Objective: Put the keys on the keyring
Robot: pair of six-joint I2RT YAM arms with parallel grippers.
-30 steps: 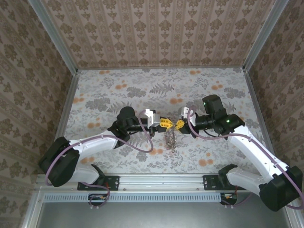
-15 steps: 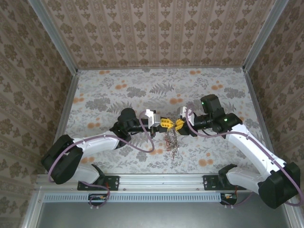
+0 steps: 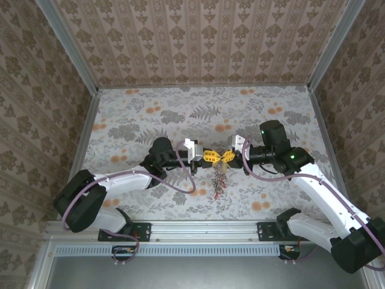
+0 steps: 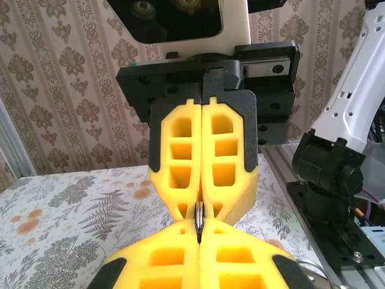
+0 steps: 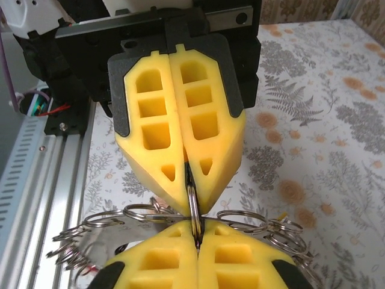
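from the near rail point(image 3: 204, 230) the two arms bend inward and meet tip to tip over the middle of the floral table point(image 3: 150, 114). the left gripper point(image 3: 210, 156) has its yellow fingers pinched tight on the thin silver keyring point(image 5: 193, 201). the right gripper point(image 3: 227, 157) is clamped on the same ring from the opposite side. small split rings point(image 5: 90, 232) fan out along it. a bunch of keys point(image 3: 219, 179) dangles below the fingertips; whether it touches the table i cannot tell.
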